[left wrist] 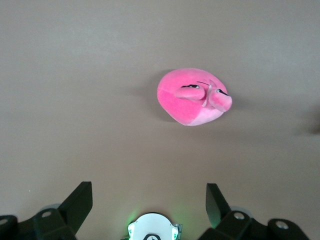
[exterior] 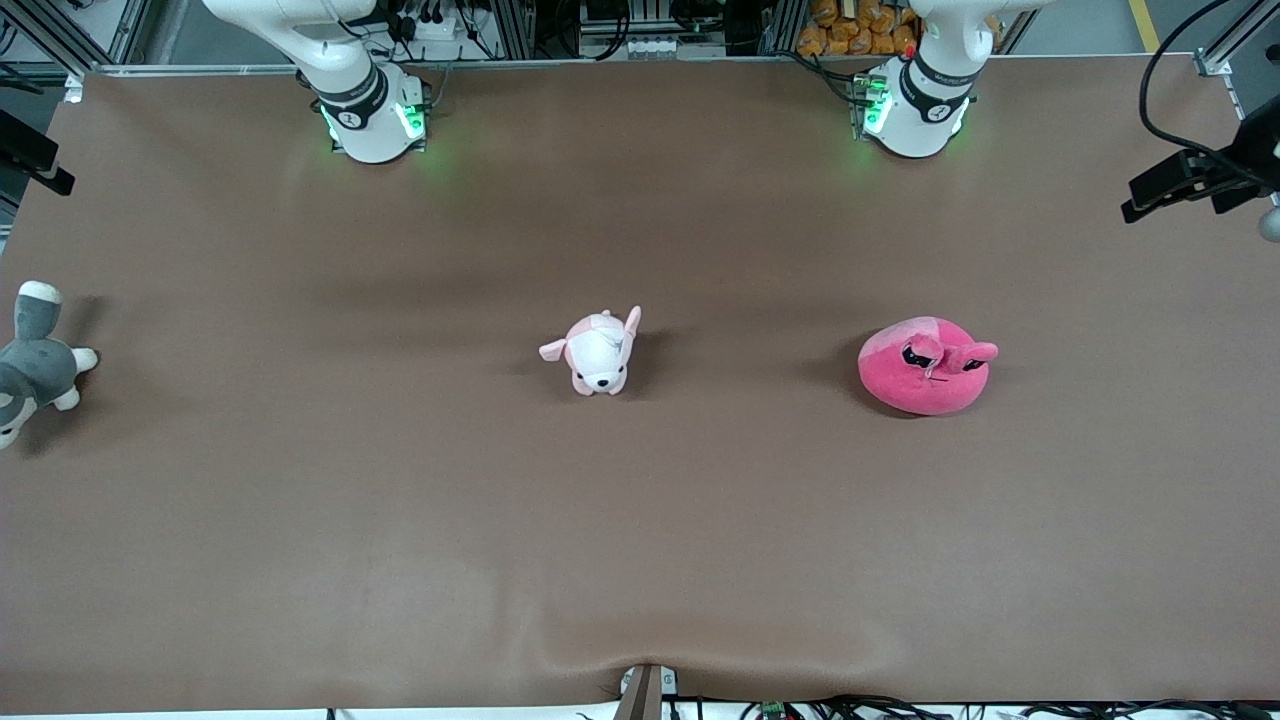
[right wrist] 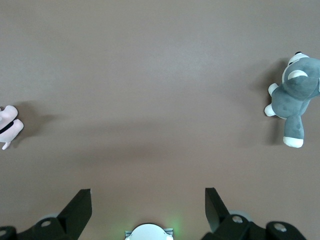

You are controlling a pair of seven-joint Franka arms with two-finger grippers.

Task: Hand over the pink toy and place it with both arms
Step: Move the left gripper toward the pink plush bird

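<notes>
Pink toy (exterior: 925, 368) sits apart from 2 plushes — dog (exterior: 598, 352), grey one (exterior: 33, 362).

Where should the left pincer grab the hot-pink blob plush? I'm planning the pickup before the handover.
Come straight down from above on the pink toy and pinch across its rounded body, not the small ear flaps. It lies flat and alone on the table, and the left pincer is open high above it.

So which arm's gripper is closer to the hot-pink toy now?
The left. The left gripper hangs open high above the table with the pink toy lying in its wrist view. The right gripper, also open, sees only the pale pink dog and the grey plush.
</notes>
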